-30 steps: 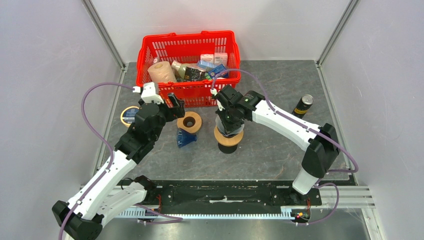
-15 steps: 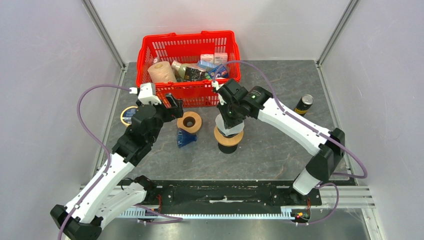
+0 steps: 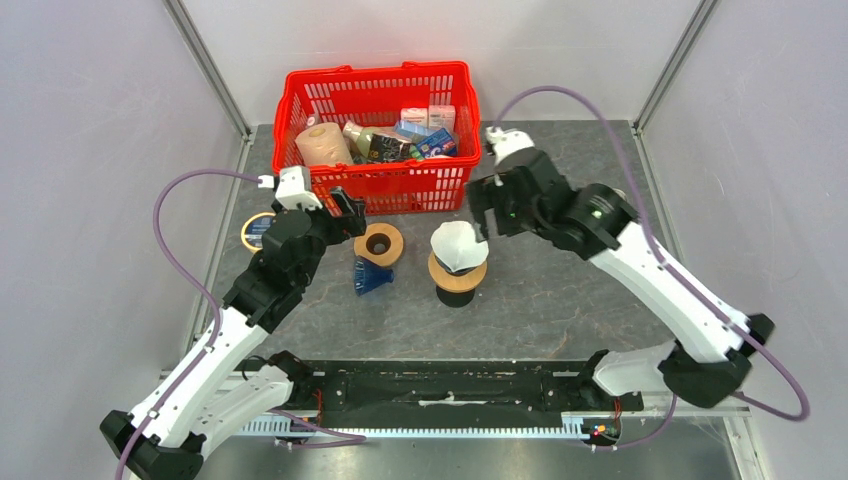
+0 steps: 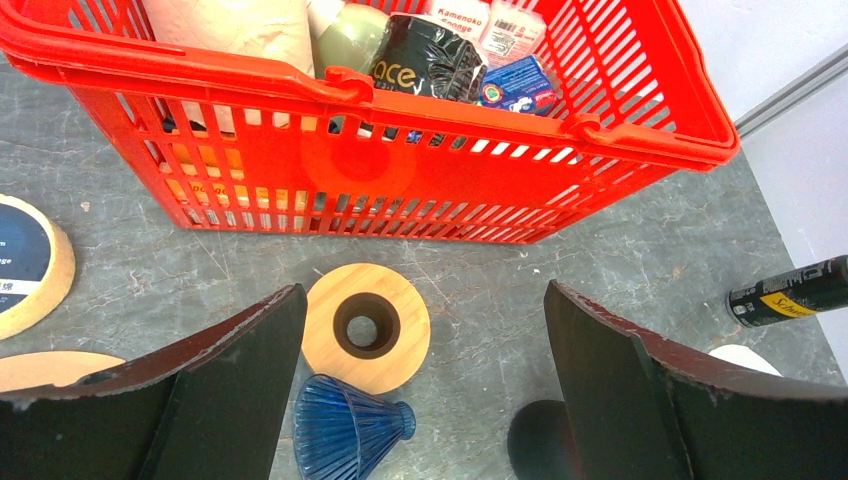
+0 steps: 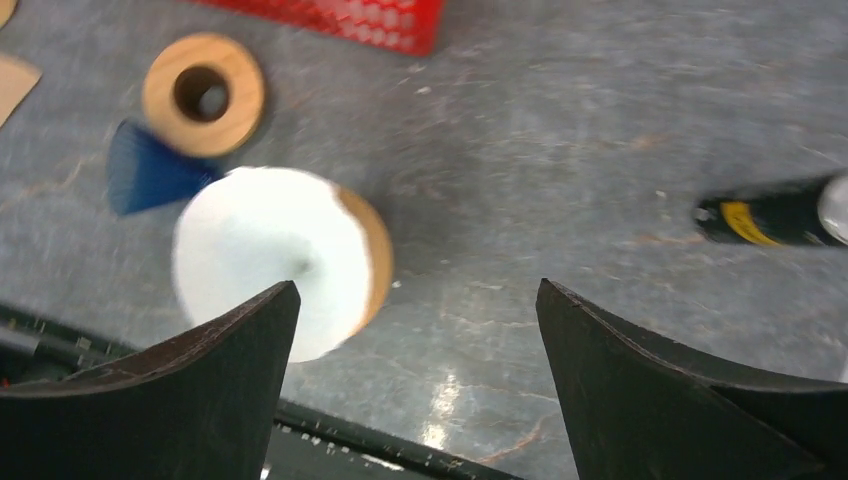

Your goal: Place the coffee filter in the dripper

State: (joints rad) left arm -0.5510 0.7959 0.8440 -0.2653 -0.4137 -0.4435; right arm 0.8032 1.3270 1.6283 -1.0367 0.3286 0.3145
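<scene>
Dripper [image 3: 459, 279]: black, wood-collared, holds white paper cone coffee filter [image 3: 455, 244].
Left gripper [image 4: 422, 288]: spread.
Right gripper [image 5: 417, 284]: spread.
Black pouch [image 4: 430, 60]: "ace".

The coffee filter [image 3: 455, 243] is thin, matt white paper. The dripper [image 3: 460, 281] has a smooth tan wooden collar over a black body. At its 9 o'clock, the blue cone [image 4: 345, 432] is glossy, ribbed, translucent plastic and the ring [image 4: 367, 325] is pale, smooth wood. At 12 o'clock, the basket [image 3: 375, 95] is shiny red plastic lattice. The surface [image 3: 560, 290] looks like grey veined stone with a faint sheen. The left fingers [image 4: 230, 390] are matt black.
</scene>
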